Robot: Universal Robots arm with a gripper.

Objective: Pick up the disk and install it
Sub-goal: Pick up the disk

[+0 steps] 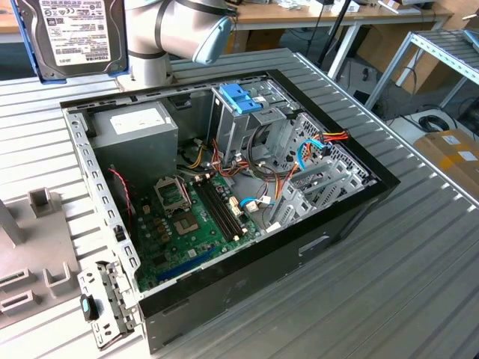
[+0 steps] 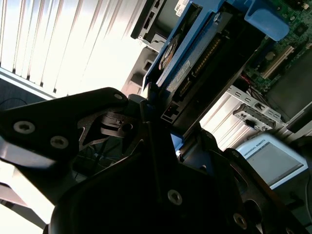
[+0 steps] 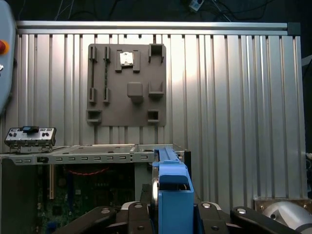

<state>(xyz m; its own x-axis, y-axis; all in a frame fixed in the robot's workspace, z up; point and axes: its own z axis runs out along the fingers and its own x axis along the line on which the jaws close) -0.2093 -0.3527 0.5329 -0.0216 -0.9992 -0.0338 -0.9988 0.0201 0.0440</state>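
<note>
Exterior view: disk (image 1: 71,34) upright at exterior view's upper left, label facing camera, blue rail along edge, beside my arm (image 1: 161,37); not seated in open computer case (image 1: 224,187) on ribbed table (image 1: 389,284); blue latch (image 1: 243,97) atop drive cage; power supply (image 1: 135,129) in case corner.
Second wrist view: my fingers (image 2: 92,109) clenched on disk (image 2: 195,63); connector edge showing.
First wrist view: disk's blue rail (image 3: 173,195) gripped between fingers (image 3: 139,219); grey fixture plate (image 3: 127,85) on table beyond case wall.

disk (image 1: 75,34), dark metal face with white barcode label, blue carrier rails, upright, raised clear of the table (image 1: 419,284)
</note>
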